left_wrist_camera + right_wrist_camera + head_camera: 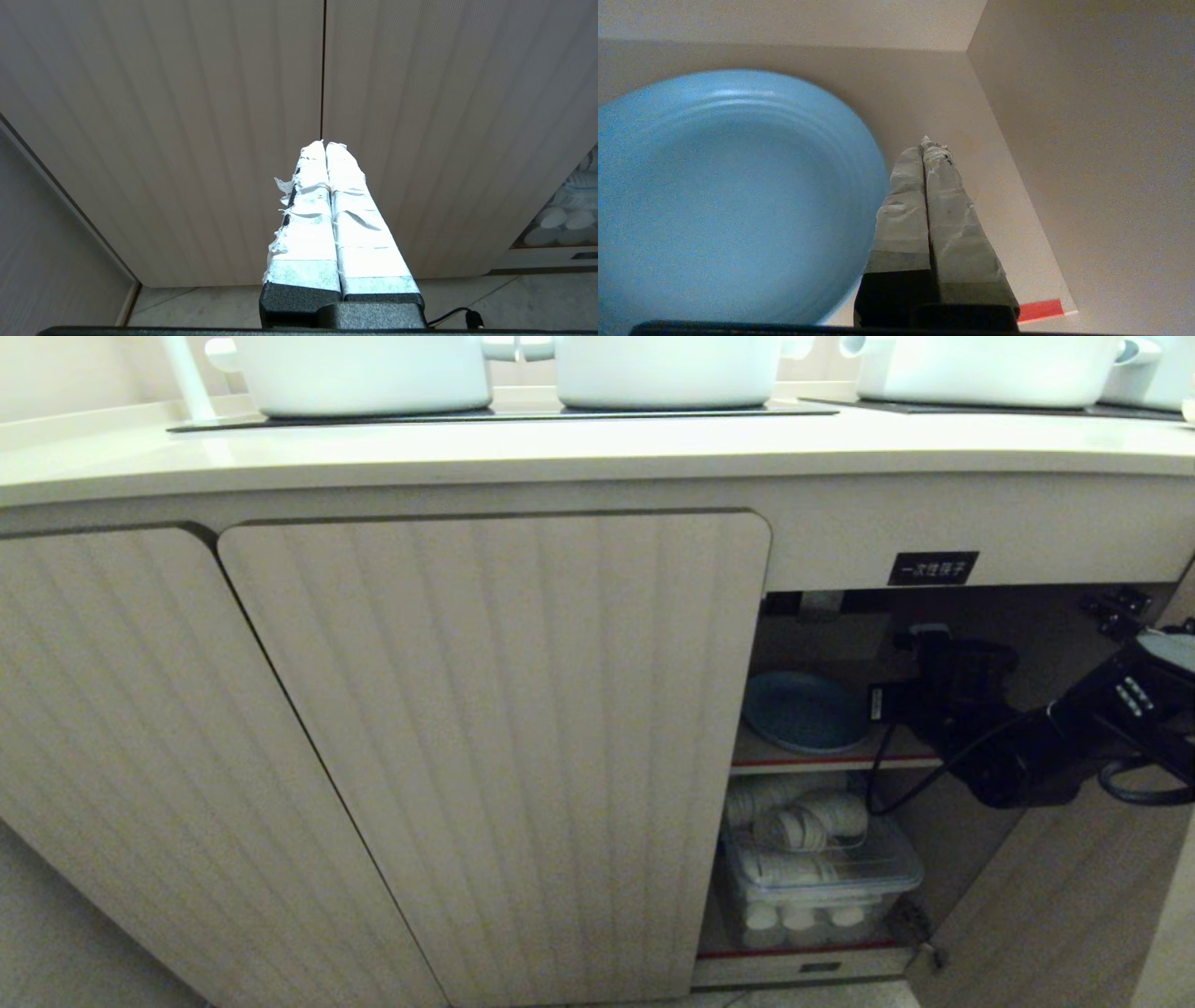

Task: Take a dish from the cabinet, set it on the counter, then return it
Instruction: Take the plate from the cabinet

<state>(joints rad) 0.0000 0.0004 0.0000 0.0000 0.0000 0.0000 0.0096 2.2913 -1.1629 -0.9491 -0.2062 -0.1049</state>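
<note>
Cream-beige bench [560, 453] runs across the top of the head view, carrying white pots [364, 373] on black cooktop panels [504, 415]. Below it, the ribbed beige cabinet [495, 747]: left doors closed, right bay open, small black label [933, 567] above the opening.

Upper shelf [831, 761], red-edged: the light-blue dish [805, 711] lies flat on it. Lower down, a clear plastic bin [822, 877] holding stacked white cups.

Right arm [1074, 728] reaches in from the right at upper-shelf height. Head view shows only its dark bulk just beside the dish; the tips are lost in shadow there.

Right wrist view settles it: right pincer [924, 147] fully closed, taped fingers [901, 210] pressed together, nothing between them. It sits just beside the dish's [728, 200] rim, over bare shelf [1008, 224] near the inner corner. Whether it touches the rim, cannot tell.

Left wrist view only: left pincer [324, 145] also closed and empty, white-taped, pointing at the seam between two closed doors [187, 140], apart from them. Tiled floor [514, 303] shows beneath.
</note>
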